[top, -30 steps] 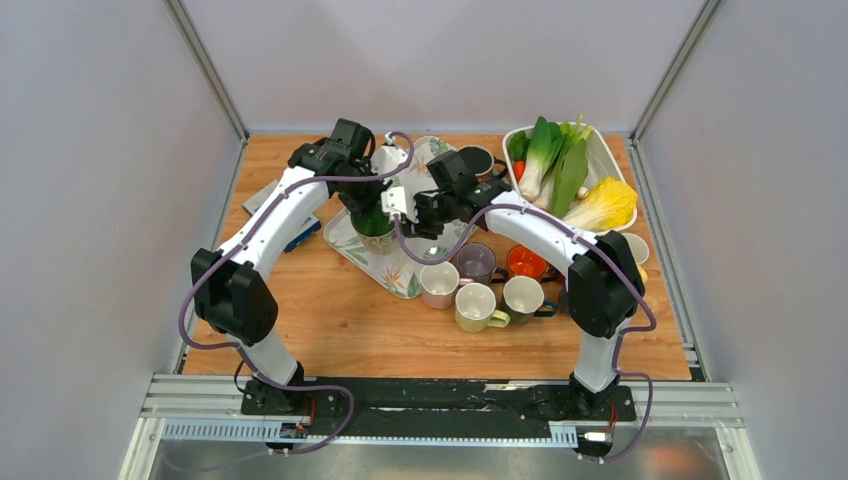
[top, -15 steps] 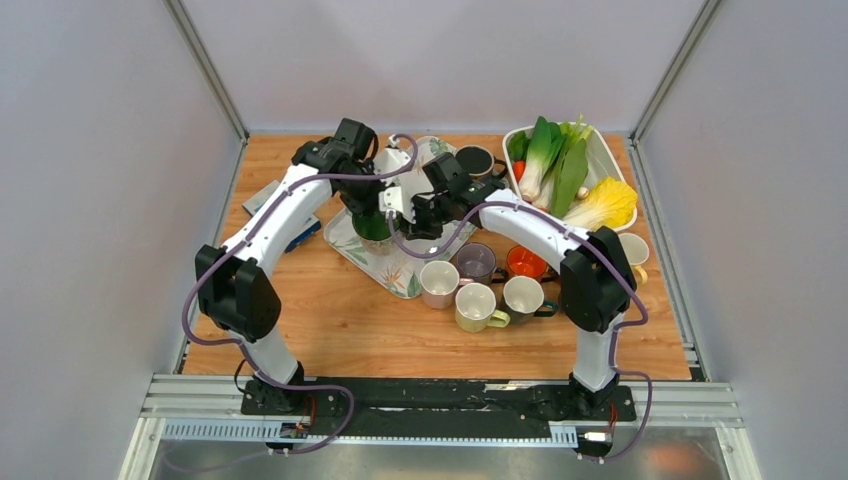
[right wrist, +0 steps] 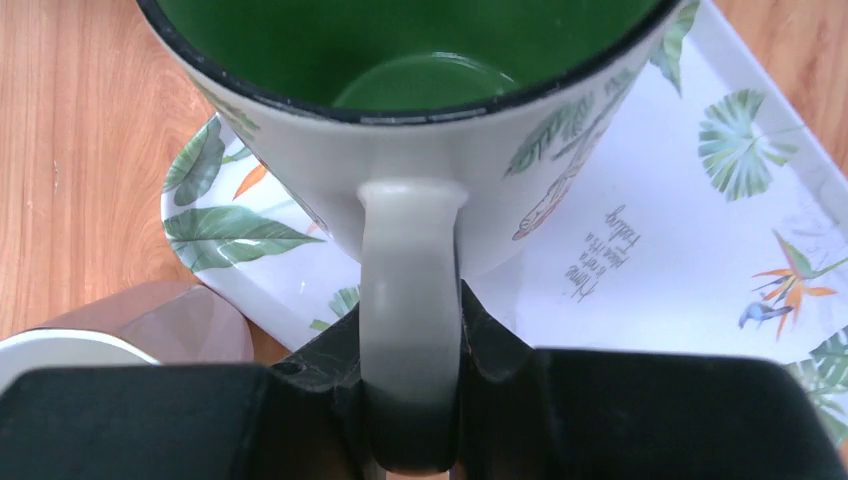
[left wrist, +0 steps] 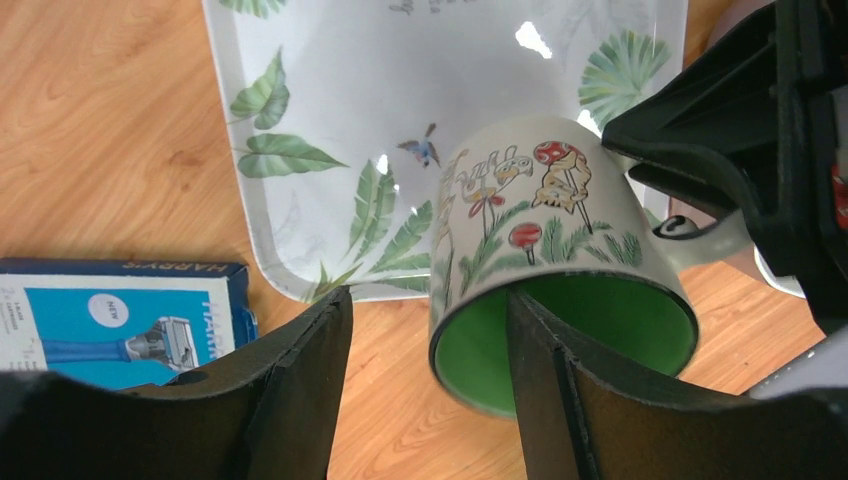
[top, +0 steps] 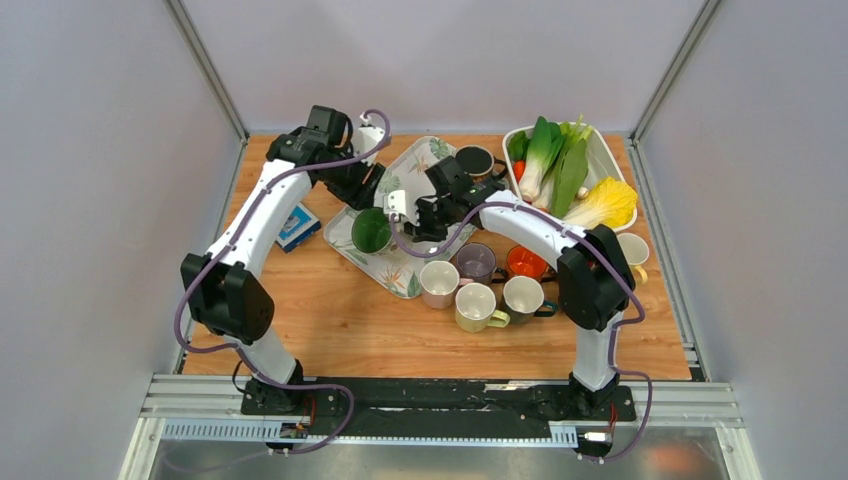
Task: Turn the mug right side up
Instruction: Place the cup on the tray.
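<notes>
The mug (top: pixel 371 230) is white with a plant print and a green inside, and its mouth faces up toward the top camera. It hangs just over the near-left corner of the leaf-print tray (top: pixel 421 160). My right gripper (right wrist: pixel 410 325) is shut on the mug's handle (right wrist: pixel 410 270), and the mug (right wrist: pixel 420 130) fills the top of that view. My left gripper (left wrist: pixel 428 300) stands open beside the mug (left wrist: pixel 545 215); one finger (left wrist: pixel 540 360) overlaps the green mouth, the other is clear of it. In the top view the left gripper (top: pixel 362 188) sits just behind the mug.
Several upright mugs (top: pixel 480 285) cluster right of the tray's near end. A dark mug (top: pixel 475 160) stands at the tray's far end. A white basket (top: pixel 601 155) of vegetables is at the back right. A blue razor box (left wrist: pixel 110 320) lies left of the tray.
The left gripper has let go of the mug, opened partway and stayed beside it. The right gripper has closed on the handle. The mug's green mouth now shows from above.
</notes>
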